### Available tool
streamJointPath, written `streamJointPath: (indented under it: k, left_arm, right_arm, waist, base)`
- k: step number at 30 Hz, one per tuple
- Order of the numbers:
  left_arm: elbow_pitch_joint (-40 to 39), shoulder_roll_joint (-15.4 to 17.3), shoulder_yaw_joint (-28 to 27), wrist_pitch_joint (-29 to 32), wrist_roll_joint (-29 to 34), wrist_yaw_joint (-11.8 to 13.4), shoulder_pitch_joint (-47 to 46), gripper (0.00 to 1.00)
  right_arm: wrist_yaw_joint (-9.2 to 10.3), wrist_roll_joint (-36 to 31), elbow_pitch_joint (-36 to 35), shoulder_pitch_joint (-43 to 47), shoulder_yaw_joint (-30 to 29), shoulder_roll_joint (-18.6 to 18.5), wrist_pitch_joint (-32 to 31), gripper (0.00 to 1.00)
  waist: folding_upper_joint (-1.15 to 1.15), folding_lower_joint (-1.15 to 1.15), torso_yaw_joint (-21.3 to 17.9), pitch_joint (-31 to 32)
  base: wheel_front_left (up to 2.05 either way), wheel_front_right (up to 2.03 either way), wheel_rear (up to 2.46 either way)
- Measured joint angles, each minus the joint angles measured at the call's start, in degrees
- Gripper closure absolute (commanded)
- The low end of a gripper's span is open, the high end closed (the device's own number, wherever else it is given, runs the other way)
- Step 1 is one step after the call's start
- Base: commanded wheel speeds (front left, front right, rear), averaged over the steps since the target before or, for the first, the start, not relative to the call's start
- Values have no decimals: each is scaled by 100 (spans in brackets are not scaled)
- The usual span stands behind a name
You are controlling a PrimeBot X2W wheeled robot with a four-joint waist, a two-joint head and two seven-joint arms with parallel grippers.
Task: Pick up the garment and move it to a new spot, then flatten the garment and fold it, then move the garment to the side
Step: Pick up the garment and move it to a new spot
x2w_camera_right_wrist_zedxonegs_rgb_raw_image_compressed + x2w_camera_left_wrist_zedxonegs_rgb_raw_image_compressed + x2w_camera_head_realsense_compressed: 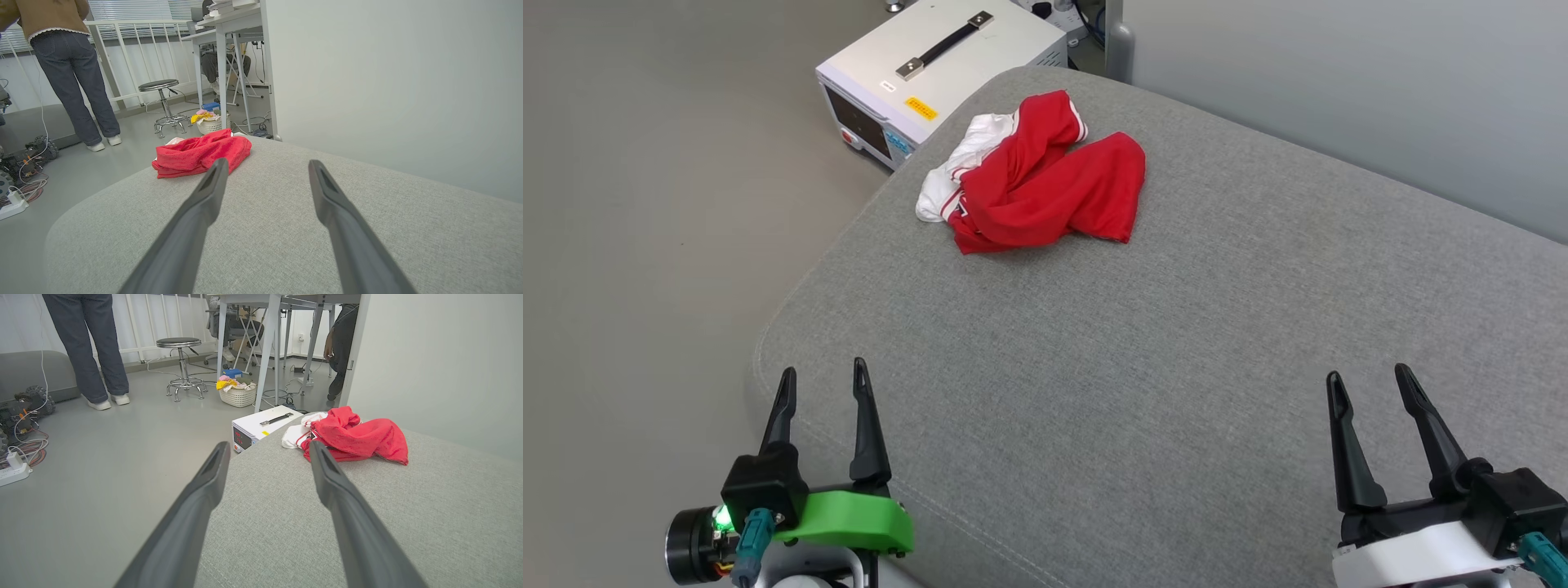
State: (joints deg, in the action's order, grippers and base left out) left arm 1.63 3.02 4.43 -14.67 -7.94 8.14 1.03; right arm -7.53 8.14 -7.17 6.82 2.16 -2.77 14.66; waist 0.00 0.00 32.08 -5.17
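The garment (1045, 180) is a crumpled red heap with white sleeve cloth on its left, lying near the far left corner of the grey cushioned surface (1176, 367). From the left wrist view the garment (359, 437) lies ahead and to the right; from the right wrist view the garment (200, 155) lies ahead and to the left. My left gripper (823, 377) hovers open over the near left edge, far from the cloth. My right gripper (1368, 376) stands open at the near right, nothing between its fingers.
A white instrument box (939, 69) with a black handle sits on the floor just beyond the surface's far left corner. A pale wall (1339, 82) runs behind. A person (86, 347), a stool (179, 363), a laundry basket (239, 394) and floor cables (20, 457) lie further off.
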Motion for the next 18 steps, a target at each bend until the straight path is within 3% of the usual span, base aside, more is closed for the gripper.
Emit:
streamJointPath:
  k: [7, 14, 18]
  left_arm:
    - [111, -1, -118, 0, -26, -140, -38, 0]
    - [277, 40, -713, 0, -16, -767, -1036, 0]
    - [454, 263, -1100, 0, -27, -1128, -1891, 0]
  right_arm:
    - [0, -49, 5, -10, 64, -1, 0, 0]
    - [0, -274, -15, -237, 210, 3, 0, 0]
    - [0, -398, -131, -429, 244, 3, 0, 0]
  waist:
    - [0, 0, 16, -66]
    - [0, 0, -248, -228]
    - [0, 0, -479, -427]
  base:
    - [0, 0, 0]
    - [0, 0, 0]
    - [0, 0, 0]
